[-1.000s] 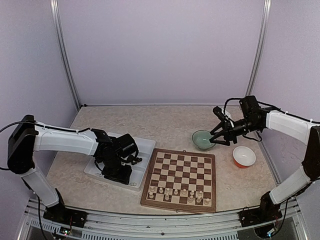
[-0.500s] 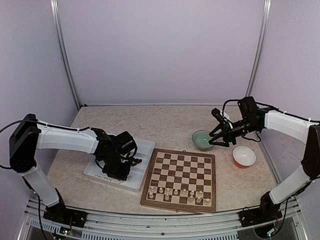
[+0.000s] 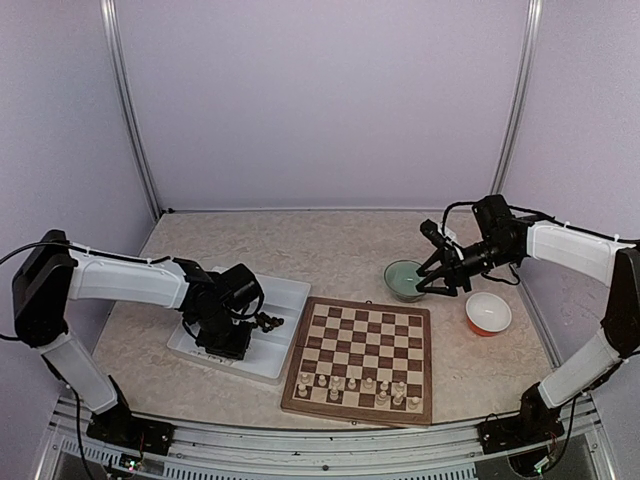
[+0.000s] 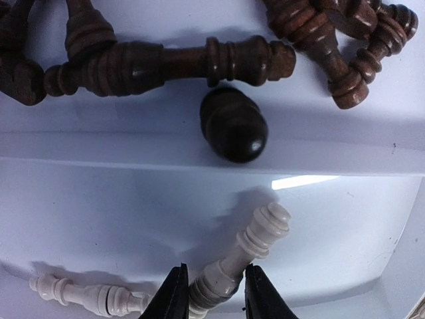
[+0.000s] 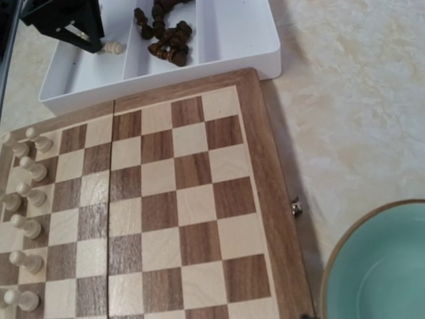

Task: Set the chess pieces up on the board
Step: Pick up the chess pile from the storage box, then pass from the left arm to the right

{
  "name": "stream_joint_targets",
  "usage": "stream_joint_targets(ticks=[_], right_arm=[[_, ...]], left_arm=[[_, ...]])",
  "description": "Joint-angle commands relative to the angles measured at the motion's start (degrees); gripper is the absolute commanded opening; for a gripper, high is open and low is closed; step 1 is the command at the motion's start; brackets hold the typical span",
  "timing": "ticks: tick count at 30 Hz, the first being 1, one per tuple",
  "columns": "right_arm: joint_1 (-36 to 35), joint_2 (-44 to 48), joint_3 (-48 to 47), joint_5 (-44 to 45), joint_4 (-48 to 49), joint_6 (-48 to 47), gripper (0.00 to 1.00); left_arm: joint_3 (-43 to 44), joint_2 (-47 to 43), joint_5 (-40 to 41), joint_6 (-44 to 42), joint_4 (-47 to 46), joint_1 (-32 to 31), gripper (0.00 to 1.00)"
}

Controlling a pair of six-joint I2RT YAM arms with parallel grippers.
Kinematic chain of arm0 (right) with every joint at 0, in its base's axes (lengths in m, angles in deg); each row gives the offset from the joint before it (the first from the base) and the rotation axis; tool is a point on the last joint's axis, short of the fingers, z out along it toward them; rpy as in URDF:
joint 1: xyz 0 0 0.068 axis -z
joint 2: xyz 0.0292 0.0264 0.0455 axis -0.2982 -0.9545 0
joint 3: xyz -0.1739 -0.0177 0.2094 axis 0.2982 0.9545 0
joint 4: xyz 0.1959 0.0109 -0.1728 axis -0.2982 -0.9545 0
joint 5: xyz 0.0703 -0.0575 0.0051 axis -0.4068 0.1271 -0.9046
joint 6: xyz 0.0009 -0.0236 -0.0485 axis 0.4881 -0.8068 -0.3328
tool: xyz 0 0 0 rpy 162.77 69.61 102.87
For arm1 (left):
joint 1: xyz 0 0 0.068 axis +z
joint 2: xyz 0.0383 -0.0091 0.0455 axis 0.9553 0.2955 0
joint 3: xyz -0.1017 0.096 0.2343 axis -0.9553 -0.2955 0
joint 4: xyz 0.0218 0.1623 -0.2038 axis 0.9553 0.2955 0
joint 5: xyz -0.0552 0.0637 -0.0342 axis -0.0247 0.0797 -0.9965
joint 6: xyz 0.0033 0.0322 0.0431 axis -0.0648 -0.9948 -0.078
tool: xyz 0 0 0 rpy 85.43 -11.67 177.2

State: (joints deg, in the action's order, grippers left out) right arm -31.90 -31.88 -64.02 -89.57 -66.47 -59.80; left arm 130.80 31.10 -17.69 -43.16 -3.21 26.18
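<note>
**A:** What has the left gripper point(image 4: 211, 300) got?

**B:** Its two black fingers point(image 4: 174, 299) are closing around the thick lower end of a cream-white turned wooden chess piece point(image 4: 255, 236). The piece lies on its side on the floor of the white plastic divided tray point(image 4: 332, 219), head pointing away from the jaws. It's not quite a pinch, with the piece not yet lifted.

**A:** Anything close by?

**B:** A second cream piece point(image 4: 80, 292) lies flat just left of the fingers. Ahead of the gripper, past the tray's divider, is a heap of dark brown pieces point(image 4: 172, 63).

**A:** How will it handle?

**B:** Light, stiff and smoothly turned, I'd judge, so it may roll or pivot between the pads. The wide base is the better hold, since the thin neck would slip.

**A:** And where does it go?

**B:** The tan-and-brown checked wooden board point(image 3: 365, 335) sits just beside the tray, on the gripper's right. Cream pieces point(image 3: 352, 383) stand along the rows nearest the arm bases.

**A:** The right gripper point(image 3: 428, 260)?

**B:** Spread and carrying nothing, hovering at a pale green bowl point(image 3: 403, 277), well apart from the tray.
</note>
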Motion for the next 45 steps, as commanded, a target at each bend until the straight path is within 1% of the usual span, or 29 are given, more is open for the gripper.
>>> stream_joint_targets(ticks=[1, 3, 7, 11, 16, 19, 22, 24, 26, 27, 28, 29, 32, 34, 35, 36, 39, 40, 42, 45], right_arm=[[-0.75, -0.28, -1.45, -0.06, -1.44, -0.93, 0.55], [-0.83, -0.26, -1.45, -0.14, -1.42, -0.92, 0.55], [-1.22, -0.6, -1.76, -0.24, -1.6, -0.9, 0.55], [-1.83, -0.63, -2.11, -0.69, -1.87, -0.8, 0.54], [-3.18, 0.62, -3.28, -2.92, -2.41, -1.62, 0.55], [-4.41, 1.31, -4.45, -3.91, -0.58, 0.78, 0.55], [-5.37, 0.2, -7.29, -5.54, 0.45, 4.15, 0.56], [-6.4, -2.1, -11.69, -5.77, -1.39, 6.02, 0.6], [-7.73, -4.66, -16.04, -5.9, -4.76, 4.64, 0.66], [-8.32, -5.22, -16.99, -5.43, -4.11, 6.02, 0.75], [-8.58, -5.42, -17.37, -5.69, -2.84, 7.41, 0.93], [-8.65, -5.56, -17.38, -6.65, -1.34, 8.73, 0.98], [-9.31, -6.03, -17.74, -10.21, 1.96, 11.76, 0.99], [-11.47, -6.95, -19.2, -10.05, 1.97, 12.54, 0.99], [-12.8, -7.71, -20.22, -9.48, 1.54, 12.71, 0.98], [-14.07, -8.8, -21.27, -8.87, 0.9, 13.03, 0.93], [-16.8, -13.44, -24.97, -9.94, -1.66, 13.82, 0.68], [-17.46, -15.17, -26.59, -10.45, -2.5, 14.24, 0.62], [-18.57, -18.22, -28.64, -11.81, -4.26, 14.55, 0.56], [-20.01, -21.17, -30.55, -15.21, -5.51, 15.02, 0.5]], left_arm=[[-1.92, 2.52, -2.25, -0.28, 0.18, -1.11, 0.32], [-1.38, 3.46, -1.99, -0.49, 0.61, -1.96, 0.32], [-0.12, 3.78, -1.9, -1.43, 0.03, -2.5, 0.21], [3.27, 2.46, -0.25, -2.39, 1.14, -3.48, 0.16], [7.58, -1.68, 1.52, -4.45, 1.53, -5.65, 0.14], [9.32, -4.75, 3.7, -4.55, 0.95, -5.91, 0.14], [10.35, -8.0, 3.89, -5.39, -2.01, -6.0, 0.14], [11.02, -9.67, 3.06, -5.93, -5.25, -6.14, 0.14], [11.84, -11.04, 2.26, -7.04, -8.5, -6.87, 0.14], [12.15, -11.67, 1.75, -7.57, -10.16, -7.34, 0.14], [12.49, -11.98, 0.99, -8.04, -11.65, -7.71, 0.14], [12.85, -12.27, 0.56, -8.4, -12.96, -8.24, 0.14], [13.58, -12.23, -0.9, -8.92, -15.85, -8.51, 0.15], [14.22, -11.64, -1.4, -9.27, -16.96, -8.89, 0.15], [14.53, -11.38, -1.82, -9.43, -17.42, -9.1, 0.15], [14.94, -10.74, -2.39, -9.71, -17.8, -9.32, 0.15], [16.22, -9.4, -2.81, -10.44, -18.94, -10.53, 0.15], [16.85, -8.68, -3.91, -10.73, -18.9, -10.82, 0.15], [18.2, -7.51, -3.92, -11.22, -18.17, -11.71, 0.15], [19.36, -6.35, -4.0, -11.44, -18.15, -12.8, 0.15]])
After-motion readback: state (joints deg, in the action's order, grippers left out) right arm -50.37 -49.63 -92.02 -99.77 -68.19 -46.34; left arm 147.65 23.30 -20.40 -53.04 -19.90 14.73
